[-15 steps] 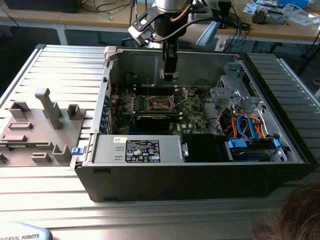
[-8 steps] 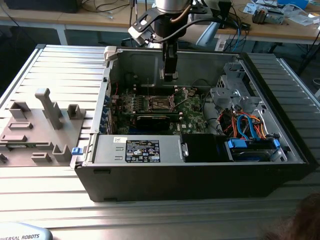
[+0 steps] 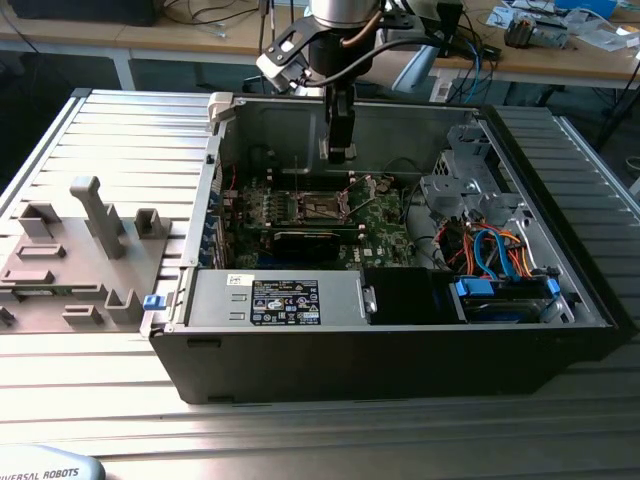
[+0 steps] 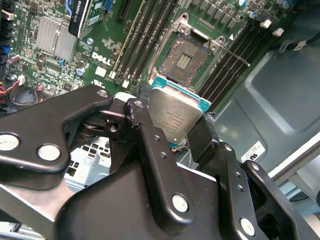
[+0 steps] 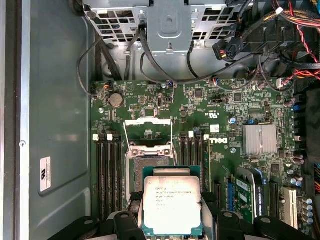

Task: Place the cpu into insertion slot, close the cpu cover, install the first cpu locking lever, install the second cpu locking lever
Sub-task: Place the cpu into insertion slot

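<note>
Pincer: my pincer (image 4: 175,112) grips the cpu (image 5: 172,205) by two opposite edges, open no wider than the chip, which lies level with its metal top towards the first wrist view.
Cpu position: above the green motherboard (image 5: 225,110), clear of it and just short of the insertion slot (image 5: 150,161).
Step in hand: I judge this the first one, placing the chip; the slot lies bare and the cpu cover (image 5: 148,131) stands swung up on its far side.
What the placing calls for: squaring the chip's edges to the slot's rim and keeping it flat (a tilted corner could foul the contacts, I'd guess).
Edges: memory slots (image 5: 107,165) flank the slot closely on both sides, and a thin locking lever (image 4: 234,51) slants along one side.
Open room: free space straight above the slot; the case wall (image 5: 55,125) is well apart, and the cables (image 5: 120,60) hang beyond the raised cover.
</note>
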`<state>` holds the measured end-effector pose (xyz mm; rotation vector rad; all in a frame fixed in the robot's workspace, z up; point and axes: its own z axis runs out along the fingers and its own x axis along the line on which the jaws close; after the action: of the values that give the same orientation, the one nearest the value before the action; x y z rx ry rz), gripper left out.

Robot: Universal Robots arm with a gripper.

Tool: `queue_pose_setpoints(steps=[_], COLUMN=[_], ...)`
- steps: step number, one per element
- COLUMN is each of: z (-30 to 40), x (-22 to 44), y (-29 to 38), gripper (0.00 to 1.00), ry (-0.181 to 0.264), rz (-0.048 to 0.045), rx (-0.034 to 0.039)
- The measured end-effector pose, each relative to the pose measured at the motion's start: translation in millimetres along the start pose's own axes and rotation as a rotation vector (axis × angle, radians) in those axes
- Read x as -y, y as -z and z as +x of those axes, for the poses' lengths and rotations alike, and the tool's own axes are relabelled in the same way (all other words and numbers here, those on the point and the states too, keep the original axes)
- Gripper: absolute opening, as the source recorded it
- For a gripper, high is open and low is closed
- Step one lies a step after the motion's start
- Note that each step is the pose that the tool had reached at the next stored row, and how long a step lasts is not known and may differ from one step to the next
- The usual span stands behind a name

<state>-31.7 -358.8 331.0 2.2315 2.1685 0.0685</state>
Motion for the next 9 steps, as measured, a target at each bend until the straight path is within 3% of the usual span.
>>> queue_pose_setpoints(steps=[9], z=[0.0], x=[0.1], y=[-2.4], gripper=[0.54], ry=[0.0], rz=[0.0], rx=[0.0001])
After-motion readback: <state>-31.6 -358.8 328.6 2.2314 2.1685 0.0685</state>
